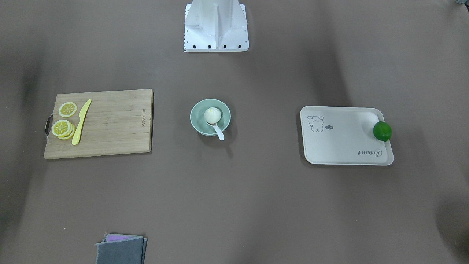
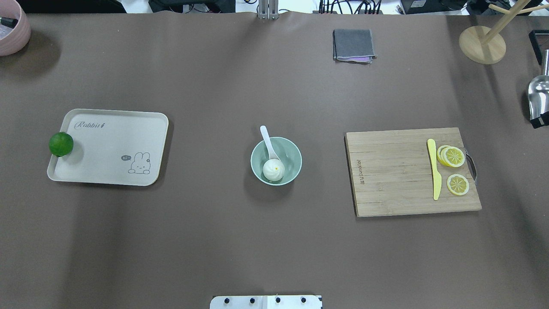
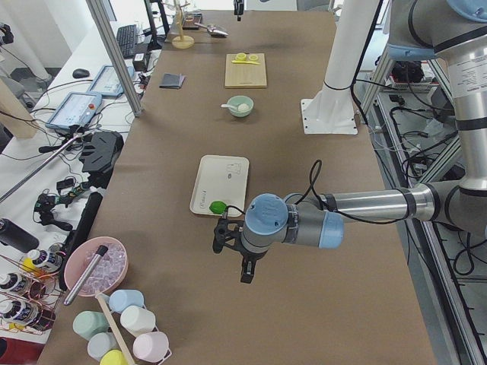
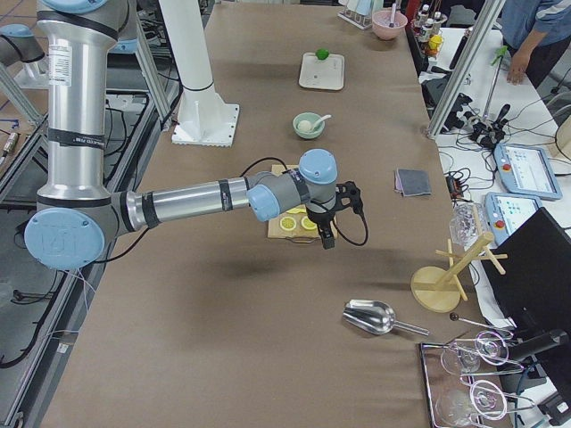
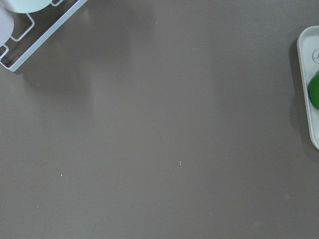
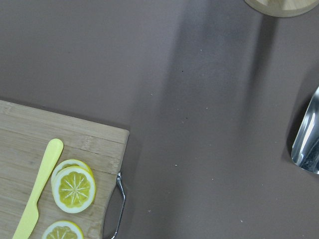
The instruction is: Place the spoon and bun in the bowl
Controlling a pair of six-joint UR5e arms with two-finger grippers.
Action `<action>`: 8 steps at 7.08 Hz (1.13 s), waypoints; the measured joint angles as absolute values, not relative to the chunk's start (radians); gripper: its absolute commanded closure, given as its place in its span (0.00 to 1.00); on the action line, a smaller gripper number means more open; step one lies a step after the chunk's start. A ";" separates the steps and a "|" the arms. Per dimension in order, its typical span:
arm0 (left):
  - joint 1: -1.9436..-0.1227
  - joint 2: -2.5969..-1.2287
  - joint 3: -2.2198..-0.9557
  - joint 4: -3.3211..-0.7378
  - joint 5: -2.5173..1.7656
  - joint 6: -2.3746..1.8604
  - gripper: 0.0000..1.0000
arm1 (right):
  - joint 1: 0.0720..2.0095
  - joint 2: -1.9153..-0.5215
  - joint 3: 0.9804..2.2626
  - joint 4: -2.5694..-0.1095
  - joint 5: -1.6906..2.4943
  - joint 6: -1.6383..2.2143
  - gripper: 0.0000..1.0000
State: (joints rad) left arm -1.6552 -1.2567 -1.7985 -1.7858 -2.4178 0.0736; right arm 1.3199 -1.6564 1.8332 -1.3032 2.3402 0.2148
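Bun (image 2: 273,169) in bowl (image 2: 293,159), on spoon (image 2: 268,141) scoop; handle over rim at 11 o'clock, overhead view. Left gripper (image 3: 236,255), right gripper (image 4: 326,234) above table: both spread open.

- The table cover (image 2: 214,240) was a matt brown sheet, smooth and slightly creased.
- The bowl (image 2: 294,157) had smooth mint sides with a faint sheen.
- The spoon (image 2: 266,136) was glossy white, like ceramic.
- The bun (image 2: 273,170) looked matt and soft.
- The cutting board (image 2: 394,180) was pale wood in glued strips, grain showing.
- The knife (image 2: 436,174) was smooth yellow plastic.
- The tray (image 2: 107,150) was matt cream.
- The lime (image 2: 61,144) had a slightly shiny skin.
- The folded cloth (image 2: 353,44) was grey fabric.
- The scoop (image 6: 306,139) was polished metal.
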 measured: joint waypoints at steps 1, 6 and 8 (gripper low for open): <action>-1.656 -1.256 -1.797 -1.786 -2.418 0.074 0.02 | 1.320 -1.657 1.822 -1.304 2.343 0.214 0.00; -1.643 -1.282 -1.800 -1.710 -2.420 0.074 0.02 | 1.441 -1.660 1.706 -1.297 2.339 0.202 0.00; -1.616 -1.292 -1.795 -1.706 -2.413 0.067 0.02 | 1.492 -1.661 1.680 -1.304 2.346 0.150 0.00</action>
State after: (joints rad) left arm -1.6159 -1.2918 -1.7947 -1.7062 -2.4131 0.0673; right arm 1.4923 -1.6608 1.6804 -1.3038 2.3460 0.1496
